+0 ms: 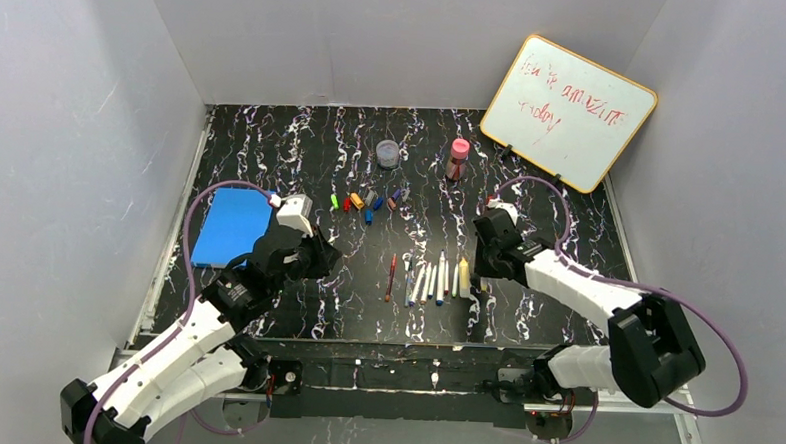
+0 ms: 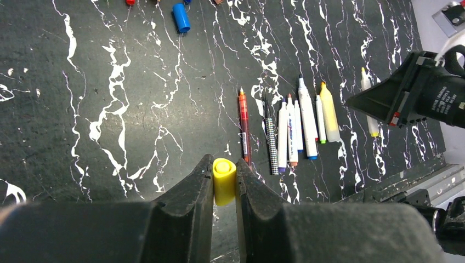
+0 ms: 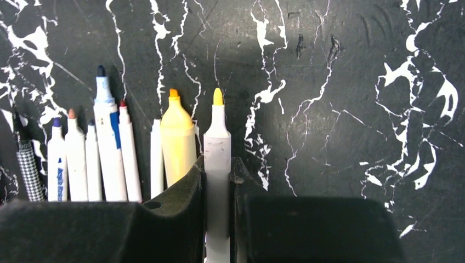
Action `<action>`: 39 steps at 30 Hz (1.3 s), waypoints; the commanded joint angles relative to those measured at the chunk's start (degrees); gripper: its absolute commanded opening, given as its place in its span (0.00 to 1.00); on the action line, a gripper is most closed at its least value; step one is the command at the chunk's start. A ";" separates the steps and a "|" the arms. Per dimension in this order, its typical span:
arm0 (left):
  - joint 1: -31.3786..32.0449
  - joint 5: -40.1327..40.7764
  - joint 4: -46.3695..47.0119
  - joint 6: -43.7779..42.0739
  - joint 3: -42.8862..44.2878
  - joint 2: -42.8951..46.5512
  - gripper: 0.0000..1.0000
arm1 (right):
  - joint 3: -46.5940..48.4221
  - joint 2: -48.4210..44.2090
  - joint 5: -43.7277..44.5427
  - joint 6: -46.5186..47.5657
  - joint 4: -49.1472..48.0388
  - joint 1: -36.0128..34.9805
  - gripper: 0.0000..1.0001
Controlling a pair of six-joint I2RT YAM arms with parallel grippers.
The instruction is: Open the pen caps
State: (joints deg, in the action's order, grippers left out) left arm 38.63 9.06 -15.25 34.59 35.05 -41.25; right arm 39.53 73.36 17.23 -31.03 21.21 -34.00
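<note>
**You have a yellow cap in your left end effector and a yellow-tipped pen in your right.**

Your left arm reaches forward from its base and bends inward. The left end effector [image 2: 224, 174] is closed snugly on the stubby yellow cap [image 2: 224, 187], to the left of the row of pens [image 1: 432, 279] on the desk [image 1: 302, 148]. Your right arm folds at the elbow and reaches inward. The right end effector [image 3: 218, 164] is pinched on the white barrel of the yellow-tipped pen [image 3: 217, 139], whose bare tip points away from it. This pen is just beside the orange highlighter [image 3: 177, 139] at the right end of the row, and you cannot tell whether it is lifted. Loose caps [image 1: 365, 203] lie clustered farther back, near a clear jar [image 1: 388, 154] whose contents are too small to make out. A pink-capped bottle [image 1: 458, 159] stands upright to the jar's right.
</note>
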 commanded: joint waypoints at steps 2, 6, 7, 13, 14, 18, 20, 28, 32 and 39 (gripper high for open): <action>-0.10 1.36 -1.72 -1.76 0.31 1.18 0.00 | -0.02 3.79 -1.81 1.41 -5.28 2.19 0.05; -0.07 1.14 -1.73 -1.90 0.05 1.10 0.00 | -0.62 4.73 -2.52 1.32 -6.15 2.96 0.13; -0.13 1.14 -1.74 -1.92 -0.07 1.02 0.00 | -0.82 4.91 -2.83 1.20 -6.23 3.08 0.15; -0.12 0.96 -1.72 -1.70 -0.25 0.74 0.00 | -2.64 4.95 -3.86 -0.12 -6.24 3.53 0.25; -0.13 0.96 -1.72 -1.65 -0.29 0.63 0.00 | -2.75 4.90 -3.98 -0.17 -6.12 3.51 0.26; -0.14 0.87 -1.72 -1.34 -0.38 0.59 0.00 | -3.28 4.46 -4.05 -0.58 -6.02 3.52 0.30; -0.11 0.88 -1.72 -1.17 -0.45 0.62 0.00 | -3.55 4.06 -4.26 -0.78 -6.01 3.58 0.32; -0.13 1.49 -1.38 -1.00 -0.31 -0.38 0.00 | -4.13 2.32 -4.23 -1.87 -5.58 3.60 0.36; -0.10 3.73 -0.73 -0.45 0.60 -3.32 0.00 | -3.96 0.40 -4.27 -2.72 -4.80 3.63 0.39; -0.08 10.41 1.42 1.75 5.20 -14.82 0.00 | 3.24 -6.91 -0.81 -4.57 2.92 3.75 0.54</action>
State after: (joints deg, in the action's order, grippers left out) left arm 38.63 13.54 -15.57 34.74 36.10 -51.16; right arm 37.15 72.12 13.80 -34.30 20.40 -30.63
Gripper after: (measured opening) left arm 0.143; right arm 0.519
